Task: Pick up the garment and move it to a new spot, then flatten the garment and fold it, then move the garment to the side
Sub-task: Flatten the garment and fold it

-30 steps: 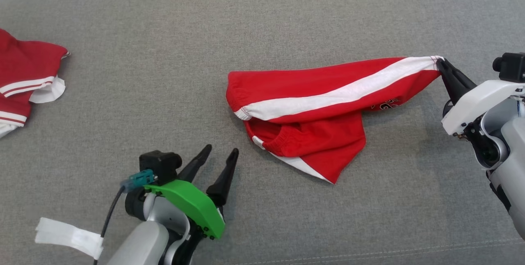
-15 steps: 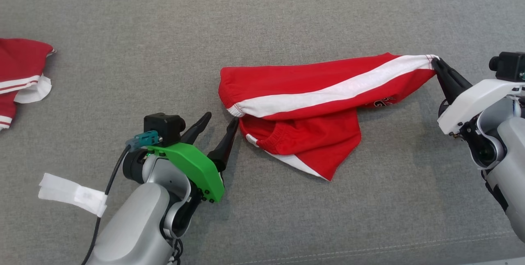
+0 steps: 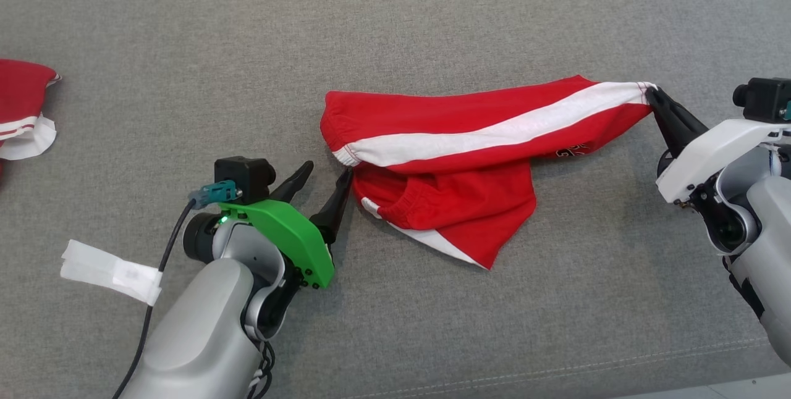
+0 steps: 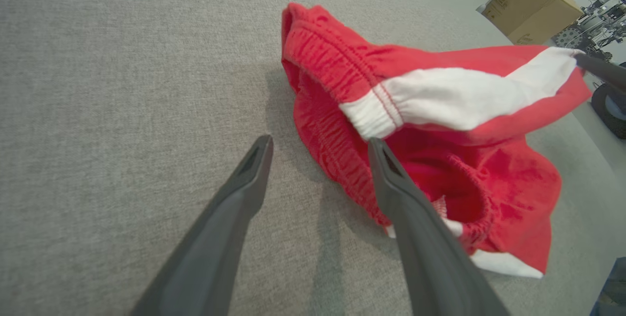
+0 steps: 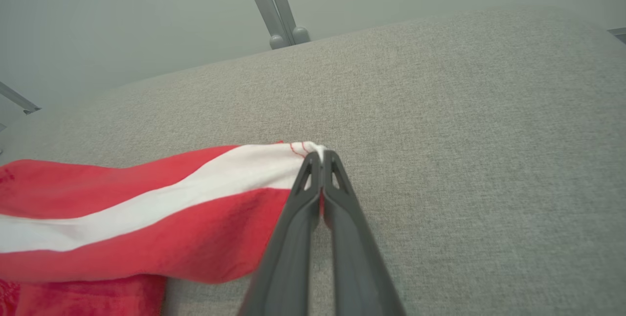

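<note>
The garment [image 3: 469, 158] is a pair of red shorts with a white side stripe, lying crumpled on the grey cushion [image 3: 395, 34]. My right gripper [image 3: 652, 95] is shut on the garment's right hem corner [image 5: 308, 152] and holds that end stretched out and slightly raised. Open at the garment's left end stands my left gripper [image 3: 327, 172], its right fingertip touching the elastic waistband [image 4: 337, 110], nothing between the fingers. In the left wrist view the waistband lies just beyond and right of the left gripper [image 4: 320, 146].
A second red and white cloth [image 3: 21, 109] lies at the cushion's far left edge. White tape [image 3: 111, 272] hangs on my left arm's cable. A cardboard box [image 4: 533, 5] and wheeled equipment stand beyond the cushion. The cushion's front seam [image 3: 556, 371] runs close to me.
My left gripper has moved forward and right, from well short of the garment to touching its waistband. The camera shifted, sliding the scene left. The right gripper keeps its hold.
</note>
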### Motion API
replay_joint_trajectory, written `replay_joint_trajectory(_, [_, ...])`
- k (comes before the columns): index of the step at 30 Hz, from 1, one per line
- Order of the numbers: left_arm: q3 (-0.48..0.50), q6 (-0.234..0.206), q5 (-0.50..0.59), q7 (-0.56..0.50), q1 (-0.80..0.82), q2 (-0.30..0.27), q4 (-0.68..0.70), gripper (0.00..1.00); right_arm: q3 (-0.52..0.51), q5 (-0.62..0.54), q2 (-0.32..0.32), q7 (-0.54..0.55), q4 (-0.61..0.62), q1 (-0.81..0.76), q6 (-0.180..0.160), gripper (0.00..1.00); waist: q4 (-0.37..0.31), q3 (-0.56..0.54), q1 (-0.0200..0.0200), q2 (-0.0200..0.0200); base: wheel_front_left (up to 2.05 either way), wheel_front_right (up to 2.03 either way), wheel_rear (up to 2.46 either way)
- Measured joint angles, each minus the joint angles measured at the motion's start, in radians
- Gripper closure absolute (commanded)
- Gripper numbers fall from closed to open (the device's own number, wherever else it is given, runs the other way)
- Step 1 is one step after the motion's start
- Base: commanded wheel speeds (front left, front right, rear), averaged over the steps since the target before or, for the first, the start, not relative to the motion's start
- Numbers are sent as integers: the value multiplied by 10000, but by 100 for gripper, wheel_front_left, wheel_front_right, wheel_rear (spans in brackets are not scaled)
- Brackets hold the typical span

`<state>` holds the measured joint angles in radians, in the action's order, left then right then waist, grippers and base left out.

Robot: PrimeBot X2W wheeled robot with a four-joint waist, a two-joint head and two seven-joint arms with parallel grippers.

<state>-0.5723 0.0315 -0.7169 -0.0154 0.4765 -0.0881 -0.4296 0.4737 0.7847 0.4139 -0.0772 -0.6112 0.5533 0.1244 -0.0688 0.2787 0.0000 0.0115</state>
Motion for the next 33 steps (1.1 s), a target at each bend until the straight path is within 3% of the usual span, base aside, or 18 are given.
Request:
replay_joint_trajectory(9, [105, 635, -1204, -17, 39, 370, -163, 0, 121, 31, 4, -13, -8, -1, 0, 100, 3, 31, 0, 0, 0, 0, 0])
replay_joint_trajectory(17, [50, 782, -1601, -27, 299, 391, -228, 0, 207, 84, -2, -27, -19, -2, 0, 100, 19, 3, 0, 0, 0, 0, 0])
replay_joint_trajectory(18, [13, 784, -1603, -27, 323, 391, -251, 10, 219, 84, -2, -27, -25, -3, 0, 100, 18, -3, 0, 0, 0, 0, 0])
replay_joint_trajectory(19, [-44, 790, -1603, -27, 347, 391, -272, 36, 230, 84, -2, -27, -29, -4, 0, 100, 15, -9, 0, 0, 0, 0, 0])
replay_joint_trajectory(20, [-92, 828, -1607, -27, 368, 391, -301, 56, 238, 84, -2, -27, -31, -4, 0, 100, 11, -13, 0, 0, 0, 0, 0])
replay_joint_trajectory(23, [-171, 882, -1739, -13, 433, 393, -343, 71, 263, 86, -2, -29, -48, -6, 0, 100, -7, -20, 0, 0, 0, 0, 0])
replay_joint_trajectory(24, [-192, 882, -1783, -6, 459, 395, -341, 94, 272, 86, -2, -29, -52, -7, 0, 100, -11, -21, 0, 0, 0, 0, 0])
replay_joint_trajectory(25, [-199, 886, -1789, 8, 491, 395, -332, 100, 286, 86, -2, -29, -56, -8, 0, 100, -15, -21, 0, 0, 0, 0, 0])
replay_joint_trajectory(33, [-495, 913, -1906, 107, 766, 397, -320, 100, 403, 86, -6, -127, -65, -8, 0, 100, -54, -66, 0, 0, 0, 0, 0])
